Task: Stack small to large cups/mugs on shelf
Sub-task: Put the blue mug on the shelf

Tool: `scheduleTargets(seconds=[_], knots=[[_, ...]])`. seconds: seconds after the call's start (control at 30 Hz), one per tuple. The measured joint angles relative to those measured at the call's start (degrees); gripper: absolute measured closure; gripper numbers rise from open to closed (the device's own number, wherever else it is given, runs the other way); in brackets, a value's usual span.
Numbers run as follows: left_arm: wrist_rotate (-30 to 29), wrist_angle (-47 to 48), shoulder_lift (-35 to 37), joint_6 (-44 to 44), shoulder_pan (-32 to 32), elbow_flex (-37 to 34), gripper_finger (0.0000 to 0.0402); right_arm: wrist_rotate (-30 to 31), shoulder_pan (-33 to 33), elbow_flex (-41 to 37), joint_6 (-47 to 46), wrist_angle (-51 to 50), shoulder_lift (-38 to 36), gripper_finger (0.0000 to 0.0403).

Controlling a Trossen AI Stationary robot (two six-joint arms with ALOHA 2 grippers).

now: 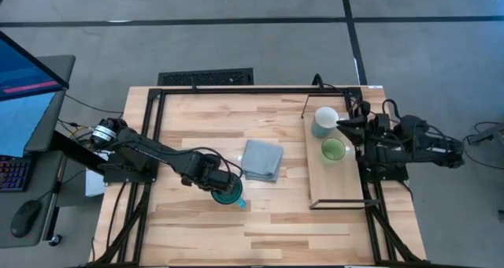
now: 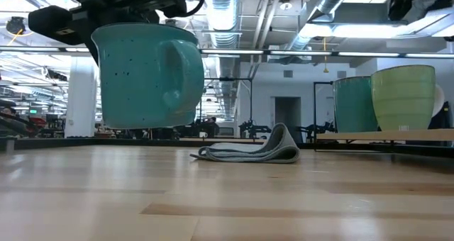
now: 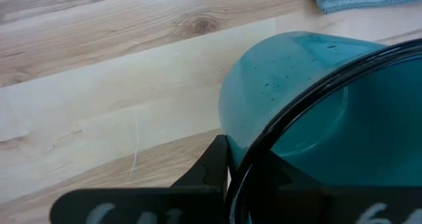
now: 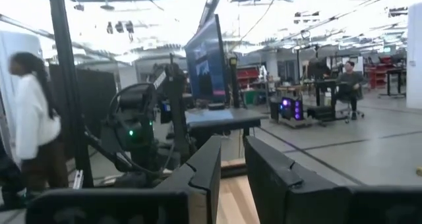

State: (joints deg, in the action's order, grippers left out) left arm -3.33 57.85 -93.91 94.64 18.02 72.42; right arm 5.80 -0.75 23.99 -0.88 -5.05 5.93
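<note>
My left gripper [image 1: 224, 187] is shut on the teal mug [image 1: 230, 195] over the table's middle, a little toward the near edge. The low view shows this mug [image 2: 145, 74] upright and off the tabletop. On the shelf [image 1: 337, 181] at the right stand a mug with a white inside [image 1: 325, 120] and a light green mug [image 1: 333, 150], both on their bases. My right gripper [image 1: 349, 124] hovers beside the white mug, at the shelf's far right side. Its fingers [image 4: 211, 171] are close together, hold nothing and point level toward the table's left. My left gripper holds the teal mug by its wall at the dark rim [image 3: 290, 118]. One finger [image 3: 212, 168] lies against the outside of the wall and the other seems to be inside. The fingers come from above. The mug is upright and lifted clear of the table.
A folded grey-blue cloth [image 1: 261, 159] lies on the table between the held mug and the shelf, and also shows in the low view [image 2: 248, 153]. A black frame [image 1: 236, 89] runs around the table. The shelf's near half is bare wood [image 1: 339, 191].
</note>
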Motion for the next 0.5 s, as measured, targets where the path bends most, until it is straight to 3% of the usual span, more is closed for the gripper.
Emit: scheduleTargets(seconds=[0.5], knots=[[1.6,5.9,0.1,6.2,-0.1,-0.3,0.0391,0.0,0.0,0.9,0.9,-5.5,0.0,0.0310]])
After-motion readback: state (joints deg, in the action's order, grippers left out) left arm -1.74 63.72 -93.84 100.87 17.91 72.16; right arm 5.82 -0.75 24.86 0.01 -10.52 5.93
